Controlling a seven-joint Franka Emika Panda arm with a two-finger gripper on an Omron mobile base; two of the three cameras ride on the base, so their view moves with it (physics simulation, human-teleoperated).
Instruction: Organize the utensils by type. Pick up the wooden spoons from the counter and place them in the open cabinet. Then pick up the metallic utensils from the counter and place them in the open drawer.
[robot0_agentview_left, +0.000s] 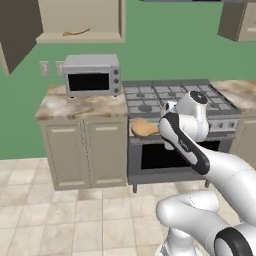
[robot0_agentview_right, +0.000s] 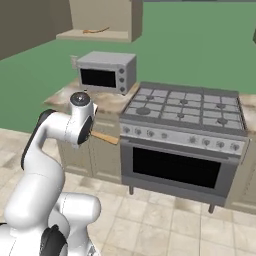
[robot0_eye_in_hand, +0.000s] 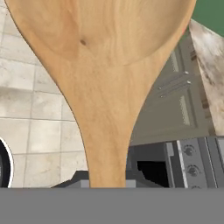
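The claw (robot0_agentview_left: 162, 129) was clamped on the handle of the paler wooden spoon (robot0_agentview_left: 144, 128), held in the air in front of the stove (robot0_agentview_left: 180, 100). In the left base view the spoon's round bowl stuck out to the left of the hand, level with the stove's knob panel and just above the oven door (robot0_agentview_left: 165, 156). In the right base view its handle (robot0_agentview_right: 105, 137) poked out from behind the wrist toward the stove's left corner. The hand view showed the spoon (robot0_eye_in_hand: 103, 74) running up from the fingers, bowl wide across the top, with floor tiles (robot0_eye_in_hand: 30, 118) behind it.

The spoon hung in front of the stove's left end, touching neither it nor the worktop. Open air lay left of the stove, in front of the tan cupboard fronts (robot0_agentview_left: 85, 150), and bare tiled floor (robot0_agentview_left: 75, 215) spread below.

The cabinet (robot0_agentview_left: 82, 20) stood open high above the microwave (robot0_agentview_left: 92, 75), its door (robot0_agentview_left: 17, 30) swung out to the left. The darker wooden spoon (robot0_agentview_left: 76, 33) lay on its lower shelf, toward the back. The microwave sat at the back of the worktop beside the stove, leaving a marbled strip bare in front of it. The wall (robot0_agentview_left: 165, 45) behind was green, with two outlets (robot0_agentview_left: 51, 67) left of the microwave.
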